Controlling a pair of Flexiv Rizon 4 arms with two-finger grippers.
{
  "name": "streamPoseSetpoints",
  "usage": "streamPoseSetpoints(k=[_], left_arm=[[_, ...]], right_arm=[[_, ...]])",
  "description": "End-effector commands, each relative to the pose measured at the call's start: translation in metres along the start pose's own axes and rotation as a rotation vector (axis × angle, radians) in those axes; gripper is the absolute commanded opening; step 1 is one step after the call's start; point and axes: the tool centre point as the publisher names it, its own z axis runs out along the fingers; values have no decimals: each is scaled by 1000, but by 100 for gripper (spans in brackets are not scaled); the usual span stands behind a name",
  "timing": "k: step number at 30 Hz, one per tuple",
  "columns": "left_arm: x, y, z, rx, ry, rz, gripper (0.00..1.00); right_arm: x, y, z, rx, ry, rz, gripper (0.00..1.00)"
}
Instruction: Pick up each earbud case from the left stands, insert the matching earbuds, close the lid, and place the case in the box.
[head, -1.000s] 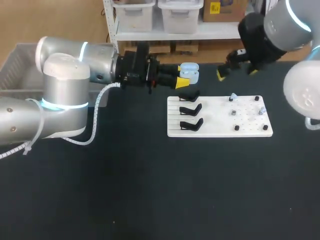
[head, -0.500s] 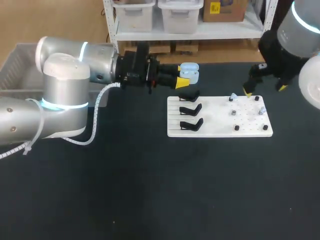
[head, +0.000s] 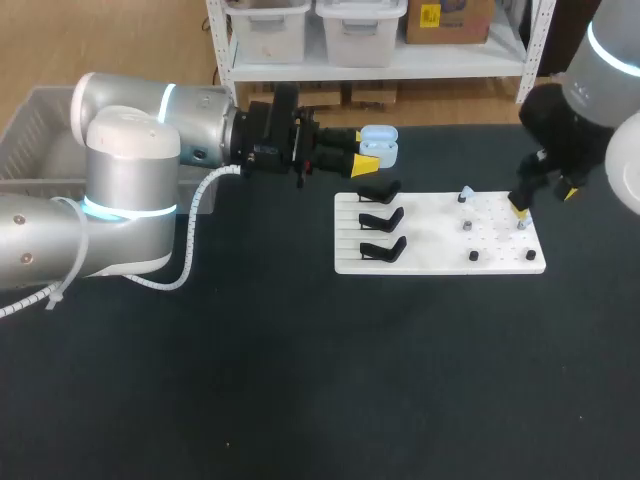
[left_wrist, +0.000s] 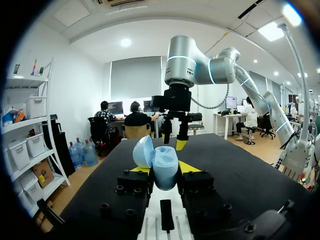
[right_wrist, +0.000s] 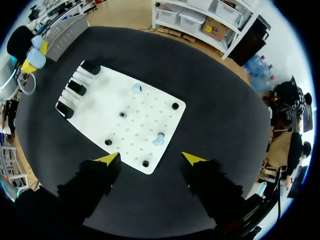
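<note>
Where the case sat: pale blue, egg-shaped plastic earbud case (head: 379, 146) (left_wrist: 164, 170) clamped in the left gripper (head: 366, 151) (left_wrist: 165, 169), lid hinged open, above the table just past the board's far-left corner.
Left gripper: closed on the case from two sides.
Right gripper (head: 545, 200) (right_wrist: 150, 159): fingers spread, nothing between them; hung over the board's right end.
Board: flat white perforated board (head: 430, 240) (right_wrist: 107, 107) on the black table (head: 300, 380); three black stands (head: 382, 217) in a row at its left end.
Earbuds: two small pale blue earbuds (head: 465, 194) (right_wrist: 136, 88) on the board's right half; one lay just ahead of the right gripper.
Box: grey plastic box (head: 45, 95) at far left, behind the left arm.
</note>
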Motion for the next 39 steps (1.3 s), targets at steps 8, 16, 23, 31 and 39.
streamPoseSetpoints(k=[8,16,23,31,39], left_arm=[[0,1,0,1,1,0,0],[0,1,0,1,1,0,0],[0,1,0,1,1,0,0],[0,1,0,1,1,0,0],[0,1,0,1,1,0,0]], right_arm=[[-3,1,13,62,64,-56,70],[-1,5,26,65,77,-40,63],[-1,6,34,94,89,-53,48],[-2,0,40,128,80,-35,47],[-5,-5,45,183,59,-11,46]])
